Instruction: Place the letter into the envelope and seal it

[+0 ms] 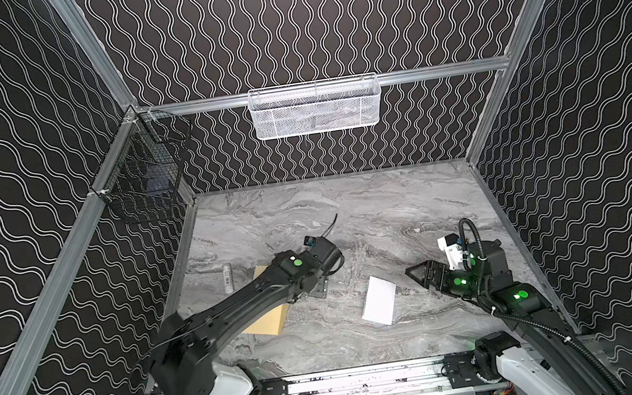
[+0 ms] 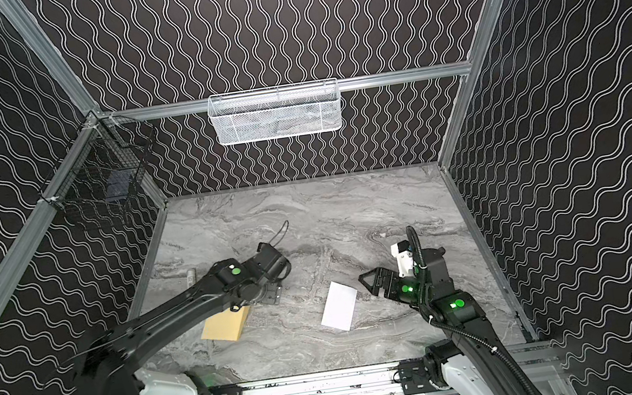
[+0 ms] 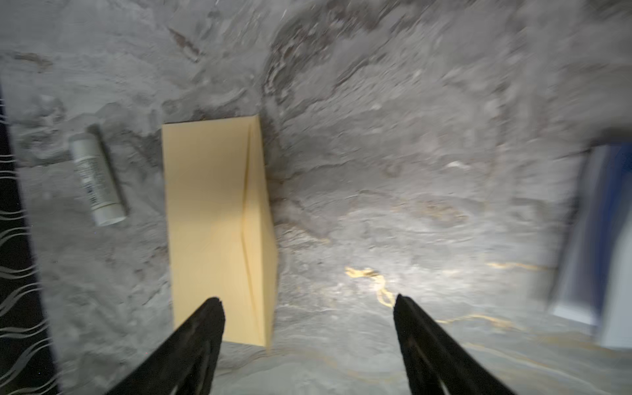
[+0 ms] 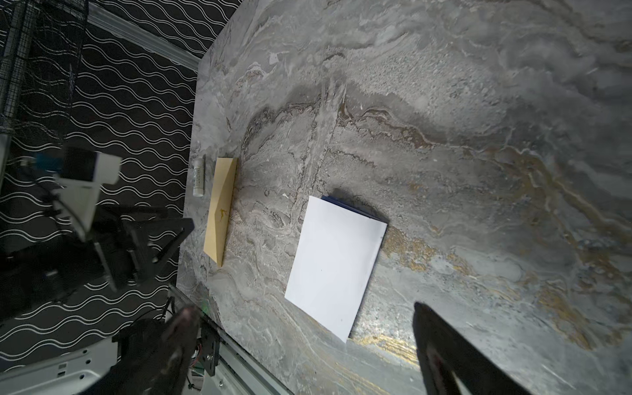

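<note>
Grey marble-veined tabletop (image 1: 349,210) bears the flat tan paper envelope (image 3: 212,222) at left, beside a small white tube (image 3: 97,179) whose print is too blurred to read. Well apart at right lies the rectangular letter (image 4: 335,263), plain white side up. Both the left gripper (image 3: 307,301) and right gripper (image 4: 304,311) hang with jaws spread, holding nothing.

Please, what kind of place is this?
Probably a robot test booth: an aluminium frame with wave-patterned walls encloses the marble-look tabletop, and the left arm and right arm are mounted on a rail.
</note>
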Controlling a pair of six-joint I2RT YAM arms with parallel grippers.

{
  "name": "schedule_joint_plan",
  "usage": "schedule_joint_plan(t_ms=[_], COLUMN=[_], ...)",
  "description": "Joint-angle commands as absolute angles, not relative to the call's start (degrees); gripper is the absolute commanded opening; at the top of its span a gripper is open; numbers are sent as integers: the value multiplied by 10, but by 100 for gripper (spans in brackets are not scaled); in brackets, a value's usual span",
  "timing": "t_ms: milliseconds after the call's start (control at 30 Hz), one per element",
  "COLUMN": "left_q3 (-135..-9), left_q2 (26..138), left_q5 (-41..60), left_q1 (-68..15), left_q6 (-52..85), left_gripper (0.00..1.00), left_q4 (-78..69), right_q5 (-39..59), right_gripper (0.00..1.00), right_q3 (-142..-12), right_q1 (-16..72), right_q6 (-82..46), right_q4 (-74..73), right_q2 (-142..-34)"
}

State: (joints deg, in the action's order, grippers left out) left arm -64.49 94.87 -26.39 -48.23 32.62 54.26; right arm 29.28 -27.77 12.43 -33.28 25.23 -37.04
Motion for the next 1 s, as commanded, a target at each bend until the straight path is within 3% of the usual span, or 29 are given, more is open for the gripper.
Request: schedule_joint_plan(t_ms=[0, 500, 767, 967], left_q3=[-648, -655, -659, -671], left_q2=[994, 1136, 1121, 1089], left_q5=[-346, -310, -287, -217], left_q1=[-468, -399, -398, -399], left_q6=[303, 242, 235, 228], left_gripper=[76, 40, 0, 0], left_q4=[575, 487, 481, 459], right_q5=[314, 320, 314, 301], right_gripper=[99, 99, 99, 99], right_q3=[-276, -267, -279, -286], right_q1=[125, 125, 125, 125], right_q6=[-330, -334, -325, -313], right_q4=[228, 228, 234, 254], right_q2=[-368, -357, -377, -378])
